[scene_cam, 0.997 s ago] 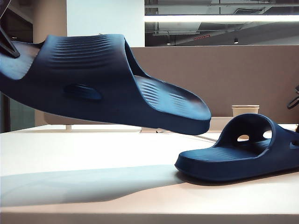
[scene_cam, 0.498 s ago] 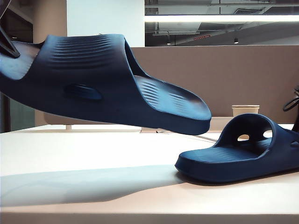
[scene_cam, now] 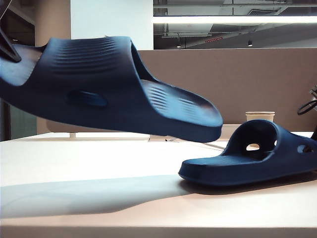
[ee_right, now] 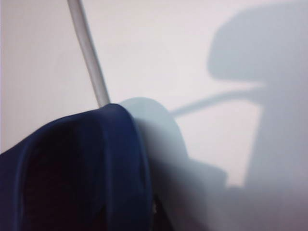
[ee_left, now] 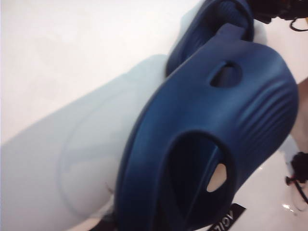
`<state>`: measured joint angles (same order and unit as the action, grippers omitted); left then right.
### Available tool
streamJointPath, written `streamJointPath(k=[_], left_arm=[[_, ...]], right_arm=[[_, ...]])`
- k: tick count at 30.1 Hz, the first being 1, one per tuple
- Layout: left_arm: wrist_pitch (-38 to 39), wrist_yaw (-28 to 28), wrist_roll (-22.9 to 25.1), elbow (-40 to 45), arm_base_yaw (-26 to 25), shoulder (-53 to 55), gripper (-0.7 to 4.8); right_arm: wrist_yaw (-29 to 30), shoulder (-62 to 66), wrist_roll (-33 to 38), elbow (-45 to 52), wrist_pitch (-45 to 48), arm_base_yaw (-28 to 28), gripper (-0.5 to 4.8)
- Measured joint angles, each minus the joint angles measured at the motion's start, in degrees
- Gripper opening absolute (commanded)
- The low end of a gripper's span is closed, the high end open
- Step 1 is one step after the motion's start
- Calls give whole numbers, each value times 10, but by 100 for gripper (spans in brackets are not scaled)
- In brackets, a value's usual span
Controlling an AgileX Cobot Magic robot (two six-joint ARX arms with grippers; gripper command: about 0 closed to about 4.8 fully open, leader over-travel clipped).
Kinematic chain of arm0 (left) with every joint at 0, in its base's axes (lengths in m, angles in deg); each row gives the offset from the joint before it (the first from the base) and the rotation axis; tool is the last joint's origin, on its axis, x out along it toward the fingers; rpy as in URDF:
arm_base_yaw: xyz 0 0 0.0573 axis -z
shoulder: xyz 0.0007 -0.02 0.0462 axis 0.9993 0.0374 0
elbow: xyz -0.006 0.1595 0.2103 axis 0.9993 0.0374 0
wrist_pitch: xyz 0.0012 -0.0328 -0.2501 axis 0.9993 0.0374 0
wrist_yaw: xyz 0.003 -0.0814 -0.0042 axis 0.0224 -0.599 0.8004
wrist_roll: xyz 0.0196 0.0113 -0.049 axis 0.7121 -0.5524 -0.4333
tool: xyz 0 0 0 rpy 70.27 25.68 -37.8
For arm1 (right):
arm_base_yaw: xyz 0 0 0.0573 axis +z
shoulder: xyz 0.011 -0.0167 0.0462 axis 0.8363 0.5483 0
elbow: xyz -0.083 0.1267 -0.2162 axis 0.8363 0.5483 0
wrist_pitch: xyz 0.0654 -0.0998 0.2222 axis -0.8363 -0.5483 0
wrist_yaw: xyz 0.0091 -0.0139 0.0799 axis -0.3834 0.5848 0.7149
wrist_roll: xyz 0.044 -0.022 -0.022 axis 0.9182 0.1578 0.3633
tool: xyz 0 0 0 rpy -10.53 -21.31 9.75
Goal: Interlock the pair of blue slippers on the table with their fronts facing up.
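**A:** While the left gripper (scene_cam: 8,45) hangs clamped on the raised slipper's (scene_cam: 109,89) toe end, the second slipper (scene_cam: 247,158) has slid leftward on the table (scene_cam: 74,163).

**B:** Left wrist: the raised slipper juts ahead of the jaws, above the second. Right wrist: the second's toe end sits just ahead of the right gripper, jaws unseen. Probably a grasp starting.

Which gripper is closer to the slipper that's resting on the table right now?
Right. The right gripper, fingers unseen, is at the toe end of the slipper on the table. The left gripper, partly seen, holds the raised slipper in the air, farther away.
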<state>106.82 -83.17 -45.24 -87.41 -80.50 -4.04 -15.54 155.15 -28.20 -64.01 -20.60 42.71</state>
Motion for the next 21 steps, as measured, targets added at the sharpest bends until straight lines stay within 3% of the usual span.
streamJointPath(k=[13, 21], left_arm=[[0, 42, -1, 0, -4, 0, -4], [5, 30, 0, 5, -92, 1, -4]], right_arm=[[50, 1, 48, 0, 31, -37, 52], [85, 1, 69, 0, 54, -50, 52]])
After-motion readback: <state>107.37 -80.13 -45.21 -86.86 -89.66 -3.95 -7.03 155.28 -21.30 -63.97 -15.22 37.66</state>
